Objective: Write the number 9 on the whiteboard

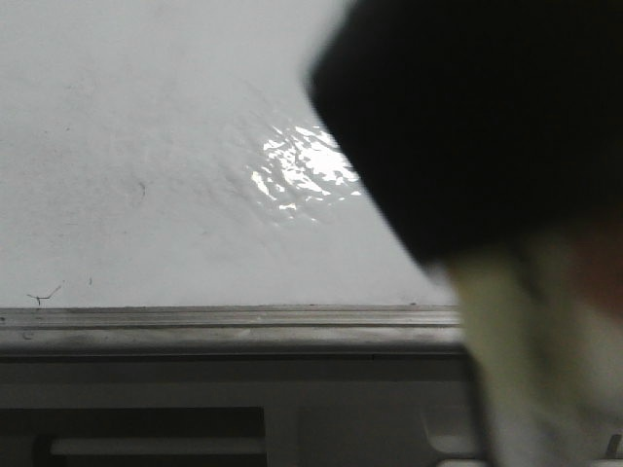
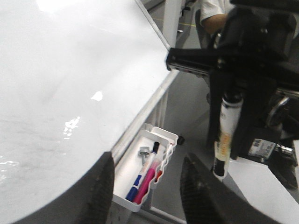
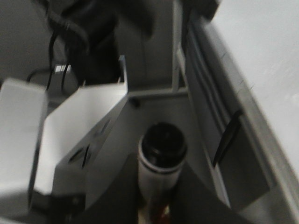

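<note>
The whiteboard (image 1: 146, 117) fills the front view, glossy white-grey with a bright glare patch (image 1: 302, 170) and a grey bottom rail (image 1: 224, 318). The number 9 is out of view; only tiny dark scribbles (image 1: 41, 295) show near the rail. My right arm (image 1: 487, 117) is a blurred black mass close to the camera at the right. In the left wrist view my right gripper (image 2: 225, 144) hangs beside the board's edge, shut on a white marker (image 2: 231, 108) that points downward. The right wrist view shows that marker (image 3: 163, 147) between the fingers. My left gripper (image 2: 147, 161) is open and holds nothing.
A white tray (image 2: 128, 172) hangs under the whiteboard (image 2: 56, 70) rail, holding a blue and a pink marker (image 2: 145, 179) and a metal piece. A person in a white shirt (image 2: 212, 11) stands behind the right arm. The board's edge (image 3: 266, 42) runs beside the right gripper.
</note>
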Available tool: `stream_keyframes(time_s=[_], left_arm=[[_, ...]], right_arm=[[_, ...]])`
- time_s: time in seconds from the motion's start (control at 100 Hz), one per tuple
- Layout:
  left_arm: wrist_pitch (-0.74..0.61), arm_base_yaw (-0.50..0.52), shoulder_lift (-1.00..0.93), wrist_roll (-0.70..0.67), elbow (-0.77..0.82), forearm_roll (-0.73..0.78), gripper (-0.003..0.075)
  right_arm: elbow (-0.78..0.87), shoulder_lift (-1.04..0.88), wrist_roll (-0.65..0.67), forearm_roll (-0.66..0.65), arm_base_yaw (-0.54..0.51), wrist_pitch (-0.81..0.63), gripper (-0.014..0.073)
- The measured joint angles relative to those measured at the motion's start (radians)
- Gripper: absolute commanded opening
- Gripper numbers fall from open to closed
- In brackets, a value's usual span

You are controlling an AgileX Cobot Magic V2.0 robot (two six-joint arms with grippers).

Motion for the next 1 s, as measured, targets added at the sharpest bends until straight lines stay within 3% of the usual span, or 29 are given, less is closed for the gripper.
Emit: stream_keyframes(time_s=[0.13,0.25,0.5,0.78,1.0], left_arm=[[-0.009,0.029,-0.014,-0.007,0.000,0.006,0.0176],[-0.012,0.036,-0.014,-0.011,0.000,0.009,0.0115],[-0.019,0.036,-0.014,-0.015,0.000,0.010,0.0095],[-0.082,0.036,-0.014,-0.015,0.012,0.007,0.0095],[-0.100,0.036,-0.014,-0.015,0.041,-0.021,0.0095]], right_arm=[[-0.118,0.017,0.271,-0.314,0.000,0.166,-0.0041],[-0.221,0.006,0.453,-0.491,0.000,0.122,-0.0042],[-0.203,-0.119,0.515,-0.530,0.000,-0.248,-0.0041],[0.178,-0.262,0.488,-0.561,-0.023,-0.860,-0.0045],[0.302,-0.219,0.472,-0.562,-0.066,-0.935,-0.0045]])
